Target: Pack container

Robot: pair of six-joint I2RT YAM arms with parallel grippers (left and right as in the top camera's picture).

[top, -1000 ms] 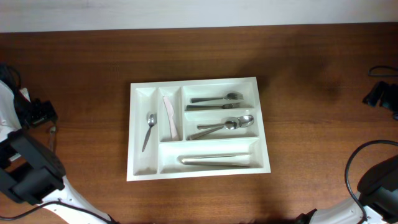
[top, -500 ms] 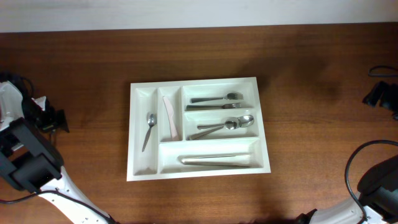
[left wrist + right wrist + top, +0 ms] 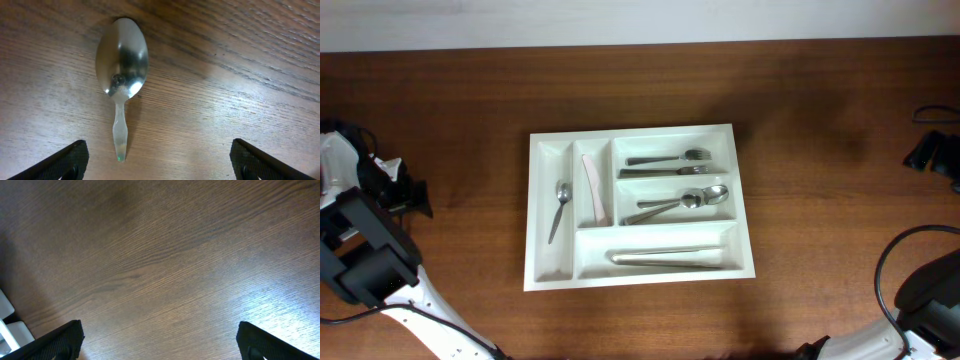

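Note:
The container (image 3: pixel 630 131) is a large white cutlery tray at the table's middle. It holds a spoon (image 3: pixel 560 208), a pale knife (image 3: pixel 594 188), forks (image 3: pixel 670 160), spoons (image 3: pixel 680 203) and long knives (image 3: pixel 670 258), each kind in its own compartment. My left gripper (image 3: pixel 408 195) is at the table's far left, open. In the left wrist view a loose metal spoon (image 3: pixel 121 65) lies on the wood just ahead of the open fingers (image 3: pixel 159 152), handle towards them, untouched. My right gripper (image 3: pixel 928 150) is at the far right, open and empty over bare wood (image 3: pixel 160 332).
The wooden table (image 3: pixel 820 90) runs to a pale wall at the back. A white object (image 3: pixel 7 322) shows at the left edge of the right wrist view. Black cables lie by the right arm (image 3: pixel 895 260).
My left gripper has moved a little to the right and towards the front, then nearly stopped. The tray, its cutlery and the right arm have not moved.

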